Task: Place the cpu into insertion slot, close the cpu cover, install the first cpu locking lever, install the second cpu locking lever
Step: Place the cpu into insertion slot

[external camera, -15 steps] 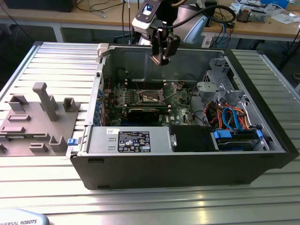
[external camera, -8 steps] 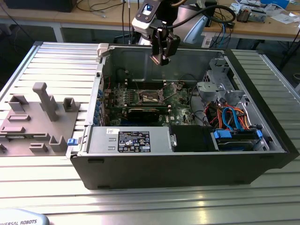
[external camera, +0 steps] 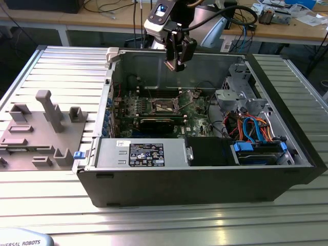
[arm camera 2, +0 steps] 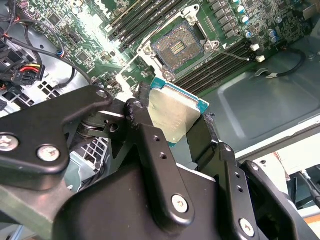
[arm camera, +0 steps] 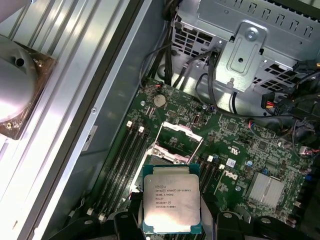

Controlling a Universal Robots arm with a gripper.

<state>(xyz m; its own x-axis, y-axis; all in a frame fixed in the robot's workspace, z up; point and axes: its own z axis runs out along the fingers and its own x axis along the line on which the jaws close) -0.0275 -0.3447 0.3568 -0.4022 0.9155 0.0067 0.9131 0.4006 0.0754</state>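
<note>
Gripping the cpu (arm camera: 171, 197) by opposite edges in the gripper (external camera: 178, 65), hanging well above the uncovered insertion slot (arm camera 2: 176, 47) on the green motherboard (arm camera: 240, 135); likely calling for keeping the chip level, corners squared to the socket.

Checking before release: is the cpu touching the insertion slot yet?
Apart. In the second wrist view the cpu sits clamped in the jaws while the insertion slot lies bare; the exterior view shows the gripper high above the motherboard.
</note>
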